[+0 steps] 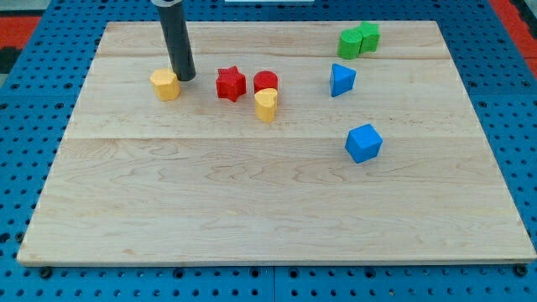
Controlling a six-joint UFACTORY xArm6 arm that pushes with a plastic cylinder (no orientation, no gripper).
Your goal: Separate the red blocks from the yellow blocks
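Note:
A yellow hexagonal block [165, 85] sits at the view's upper left of the wooden board [268, 201]. My tip [185, 77] stands just to its right, touching or nearly touching it. A red star block [230, 84] lies a little to the right of the tip. A red cylinder block [266, 83] sits right of the star. A yellow heart-shaped block [266, 105] touches the red cylinder from below.
Two green blocks [359, 39] sit together at the view's upper right. A blue triangular block [341, 80] lies below them. A blue cube-like block [363, 143] lies at the right middle. A blue pegboard [25, 126] surrounds the board.

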